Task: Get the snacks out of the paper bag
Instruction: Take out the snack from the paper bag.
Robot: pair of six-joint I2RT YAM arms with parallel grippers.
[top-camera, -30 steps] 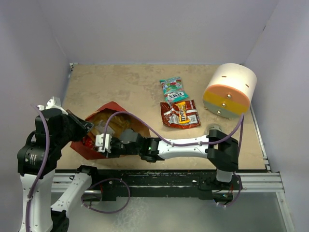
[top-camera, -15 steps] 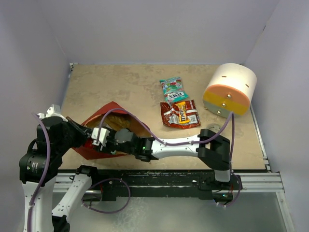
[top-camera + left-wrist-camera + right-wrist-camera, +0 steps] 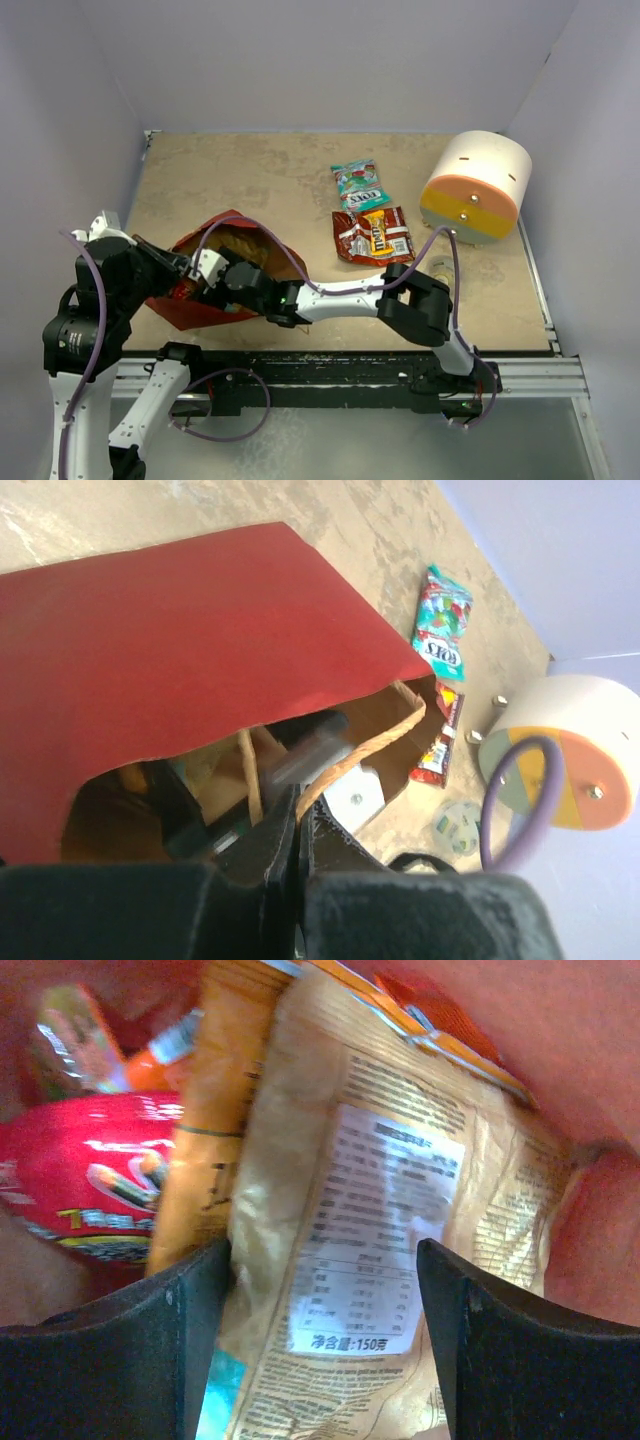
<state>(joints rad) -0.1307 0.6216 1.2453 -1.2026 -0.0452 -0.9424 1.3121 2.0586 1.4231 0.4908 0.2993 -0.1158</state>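
The red paper bag stands at the table's front left, its mouth facing up. My left gripper is shut on the bag's brown paper handle and holds the mouth up. My right gripper is reached deep inside the bag. It is open, with its fingers wide apart on either side of a tan-orange snack packet. A red snack packet lies to the left of that one. Outside the bag lie a teal snack packet and a red-and-silver one.
A white cylinder with an orange-yellow band stands at the back right. A small clear tape roll lies near it on the table. The right arm's purple cable arcs over the bag's mouth. Walls close the table on three sides.
My right arm has pushed down, deeper into the bag, and its jaws have widened. The left gripper has kept its hold on the bag's handle, shifting only slightly.
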